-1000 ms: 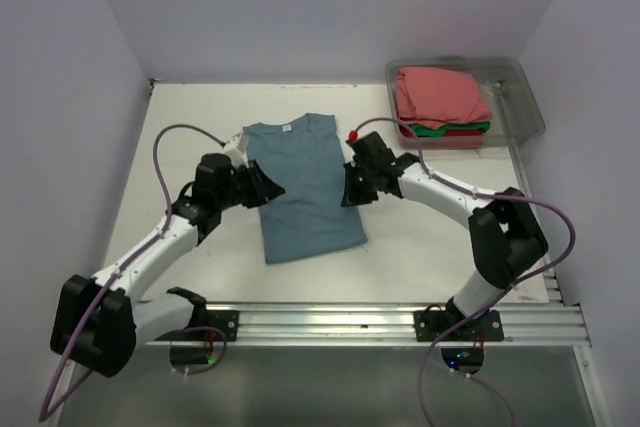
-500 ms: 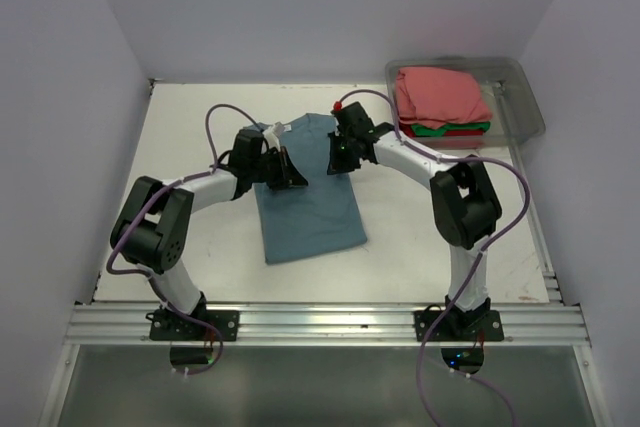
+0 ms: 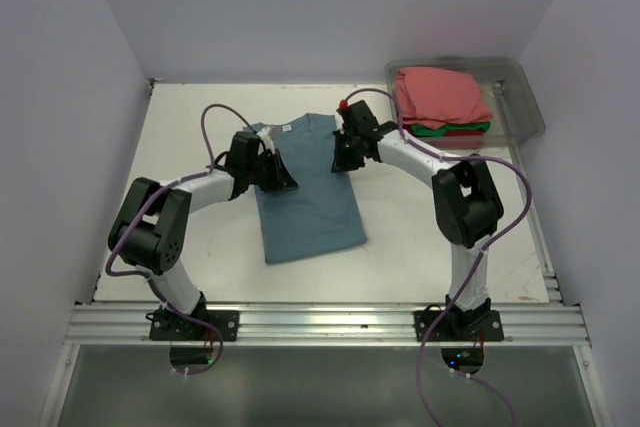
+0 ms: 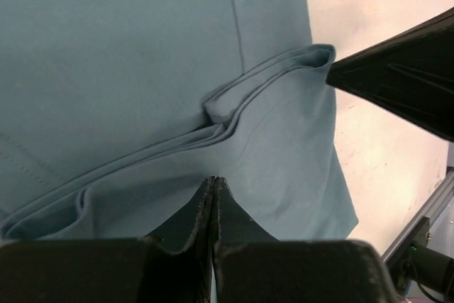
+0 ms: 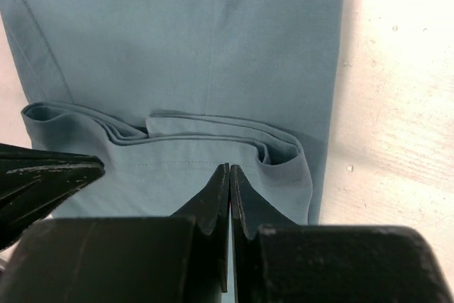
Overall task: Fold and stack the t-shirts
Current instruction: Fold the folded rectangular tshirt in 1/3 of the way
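A slate-blue t-shirt (image 3: pixel 305 192) lies flat on the white table, sides folded in, collar at the far end. My left gripper (image 3: pixel 287 181) sits at its upper left edge and my right gripper (image 3: pixel 340 160) at its upper right edge. In the left wrist view the jaws (image 4: pixel 214 181) are closed and empty over blue cloth (image 4: pixel 142 69), with a bunched fold ridge ahead. In the right wrist view the jaws (image 5: pixel 229 168) are closed and empty over the shirt (image 5: pixel 184 33) beside a similar fold. Salmon-pink (image 3: pixel 440 92), green (image 3: pixel 430 128) and red (image 3: pixel 470 134) shirts lie folded in a stack.
The folded stack sits in a clear plastic bin (image 3: pixel 525 97) at the back right. White walls close in the table on three sides. A metal rail (image 3: pixel 330 322) runs along the near edge, by the arm bases.
Both grippers have moved from the shirt's middle sides up toward its collar end, and the arms have swung inward. The shirt's outline has hardly shifted.
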Motion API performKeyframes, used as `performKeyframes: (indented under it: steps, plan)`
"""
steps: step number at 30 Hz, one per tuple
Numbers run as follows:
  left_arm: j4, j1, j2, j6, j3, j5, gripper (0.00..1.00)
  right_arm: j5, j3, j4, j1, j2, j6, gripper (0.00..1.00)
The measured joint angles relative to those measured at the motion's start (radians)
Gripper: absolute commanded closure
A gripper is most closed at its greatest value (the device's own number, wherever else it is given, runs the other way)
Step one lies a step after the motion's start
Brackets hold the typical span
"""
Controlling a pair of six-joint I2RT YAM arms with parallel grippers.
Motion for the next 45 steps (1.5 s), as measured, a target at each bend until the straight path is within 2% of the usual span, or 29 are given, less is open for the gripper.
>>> performKeyframes:
  steps: [5, 13, 20, 25, 37, 45]
  plan:
    - [-0.034, 0.003, -0.043, 0.019, -0.048, -0.04, 1.0, 0.0, -0.01, 0.0, -0.002, 0.004, 0.0, 1.0]
    - [-0.124, 0.027, -0.042, 0.036, -0.073, -0.195, 1.0, 0.0, -0.019, 0.001, -0.003, 0.007, 0.0, 1.0]
    - [-0.065, 0.094, -0.052, 0.032, -0.101, -0.225, 1.0, 0.0, -0.041, 0.0, -0.005, 0.007, -0.001, 1.0]
    - [-0.026, 0.138, -0.123, 0.032, -0.172, -0.257, 1.0, 0.001, -0.044, 0.0, -0.007, 0.008, -0.003, 1.0]
    - [0.069, 0.16, -0.073, 0.012, -0.183, -0.182, 1.0, -0.029, -0.057, 0.023, -0.007, 0.032, -0.002, 1.0]
    - [0.162, 0.174, -0.063, -0.005, -0.219, -0.143, 1.0, -0.038, -0.137, 0.026, -0.007, -0.101, -0.003, 1.0]
